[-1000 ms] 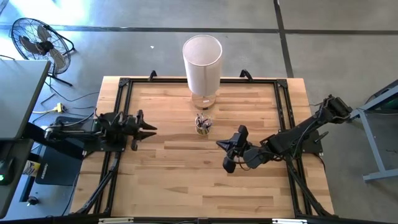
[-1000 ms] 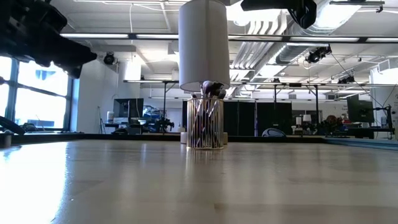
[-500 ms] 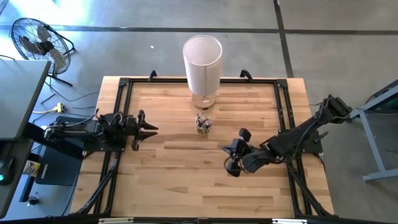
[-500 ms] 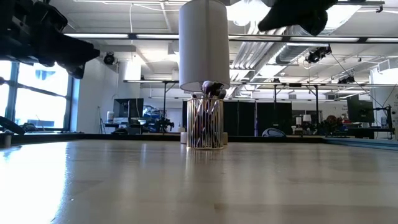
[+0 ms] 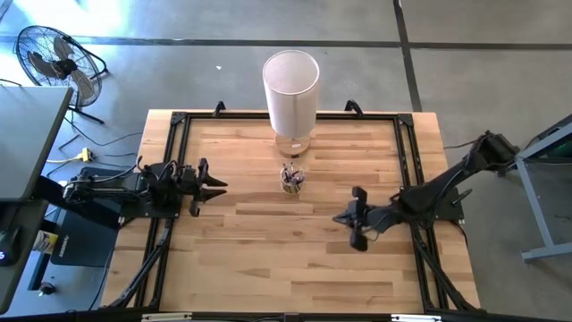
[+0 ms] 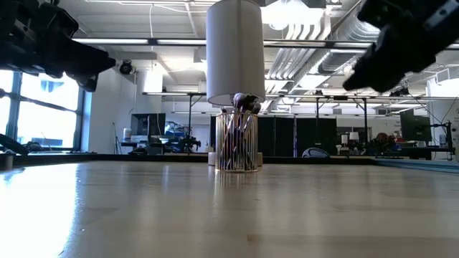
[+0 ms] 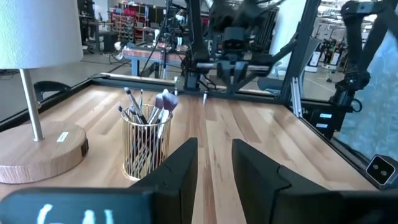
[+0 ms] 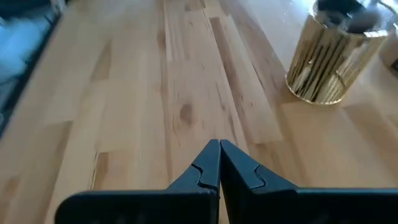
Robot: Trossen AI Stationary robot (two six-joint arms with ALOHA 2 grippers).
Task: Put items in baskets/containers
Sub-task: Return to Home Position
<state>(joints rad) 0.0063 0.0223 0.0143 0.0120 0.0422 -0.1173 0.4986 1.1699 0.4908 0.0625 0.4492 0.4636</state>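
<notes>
The cup (image 5: 291,180) stands upright on the table's middle, just in front of a lamp. Its yellowish wall shows in the left wrist view (image 7: 146,146) and the right wrist view (image 8: 326,62). Several makeup brushes (image 7: 152,106) stand in it, bristle tips up (image 6: 242,102). My left gripper (image 5: 219,186) hovers left of the cup, pointing at it, fingers open (image 7: 214,152). My right gripper (image 5: 341,217) hangs above bare wood to the right of and nearer than the cup, fingers shut (image 8: 219,146) on nothing.
A lamp with a tall white cylinder shade (image 5: 290,80) and a round wooden base (image 7: 37,152) stands just behind the cup. A black frame (image 5: 174,121) runs round the tabletop. Bare wood (image 5: 268,259) fills the near half.
My right gripper has drawn back from beside the cup toward the table's right edge and come lower in the low view. The cup, the brushes and my left gripper have stayed where they were.
</notes>
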